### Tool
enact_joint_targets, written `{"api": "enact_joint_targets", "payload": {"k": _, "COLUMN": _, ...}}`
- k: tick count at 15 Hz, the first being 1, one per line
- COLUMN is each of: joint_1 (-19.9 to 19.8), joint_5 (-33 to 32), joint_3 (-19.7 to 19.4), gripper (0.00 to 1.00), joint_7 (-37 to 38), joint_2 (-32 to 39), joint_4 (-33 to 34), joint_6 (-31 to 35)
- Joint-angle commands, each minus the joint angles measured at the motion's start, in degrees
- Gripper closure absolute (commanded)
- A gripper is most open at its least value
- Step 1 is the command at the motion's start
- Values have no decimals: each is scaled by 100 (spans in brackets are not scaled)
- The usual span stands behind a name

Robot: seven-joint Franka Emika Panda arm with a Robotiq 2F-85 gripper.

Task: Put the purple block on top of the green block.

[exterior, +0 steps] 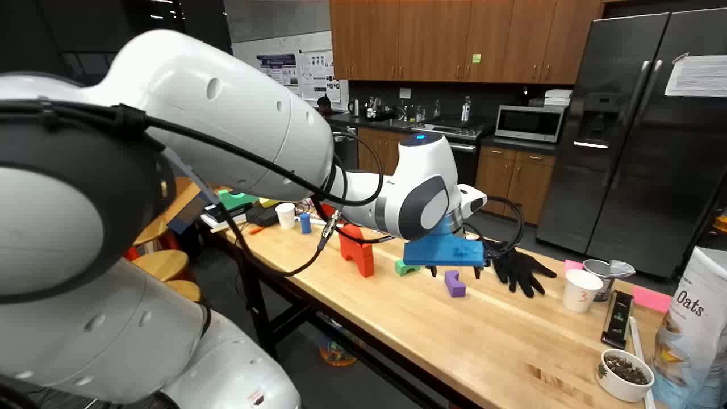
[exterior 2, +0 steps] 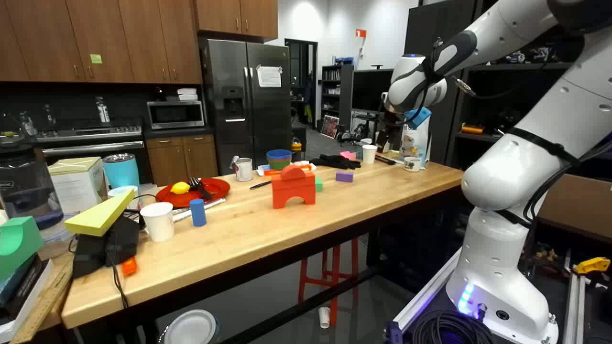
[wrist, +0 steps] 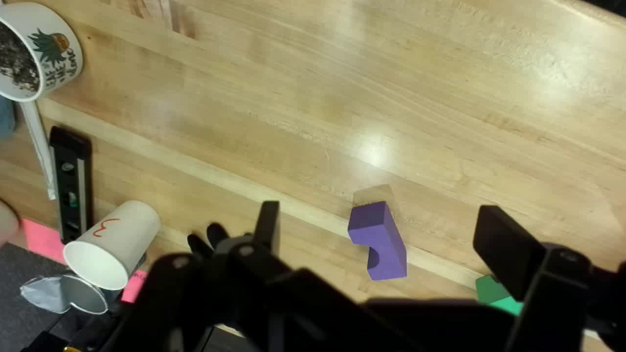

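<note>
Pale wood surrounds the purple block (wrist: 379, 242), which lies on the table (wrist: 244, 132) well in from the long edge on the robot's side. Its notch opens toward the glove (exterior: 519, 271), spread by the far edge, and a strip of wood parts the two. Above the table hangs the gripper (wrist: 381, 225), its fingers (wrist: 506, 244) spread wide; in the wrist view the purple block shows between them, with wood visible on either side of it. Near it, but apart, sits the green block (exterior: 406, 267), partly hidden by a finger in the wrist view. On the green block's other side stands the red block (exterior: 358, 250), taller, with a narrow gap of wood showing between them in an exterior view. Room is broadest from the purple block toward the pot (wrist: 71, 63) near the table's end, a long run of wood along the robot's side. In the wrist view the edge on that side cuts the upper right corner, with broad wood between it and the purple block. The far side is tighter: after the glove come the cup (wrist: 124, 229) marked 3 and the level (wrist: 71, 183), which lies between cup and pot. Toward the opposite end, another wide stretch separates the red block from the blue cylinder (exterior 2: 197, 212), which stands upright near the plate (exterior 2: 220, 190).
</note>
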Motion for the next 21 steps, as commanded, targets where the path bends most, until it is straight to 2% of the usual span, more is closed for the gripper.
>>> {"api": "enact_joint_targets", "payload": {"k": 1, "joint_1": -70, "joint_5": 57, "joint_3": 75, "gripper": 0, "joint_7": -38, "joint_2": 4, "joint_4": 7, "joint_6": -9}}
{"api": "enact_joint_targets", "payload": {"k": 16, "joint_1": -70, "joint_5": 57, "joint_3": 75, "gripper": 0, "joint_7": -37, "joint_2": 4, "joint_4": 8, "joint_6": -9}}
{"api": "enact_joint_targets", "payload": {"k": 21, "joint_1": -36, "joint_5": -363, "joint_3": 104, "gripper": 0, "joint_7": -447, "joint_2": 396, "joint_4": 69, "joint_6": 1306}}
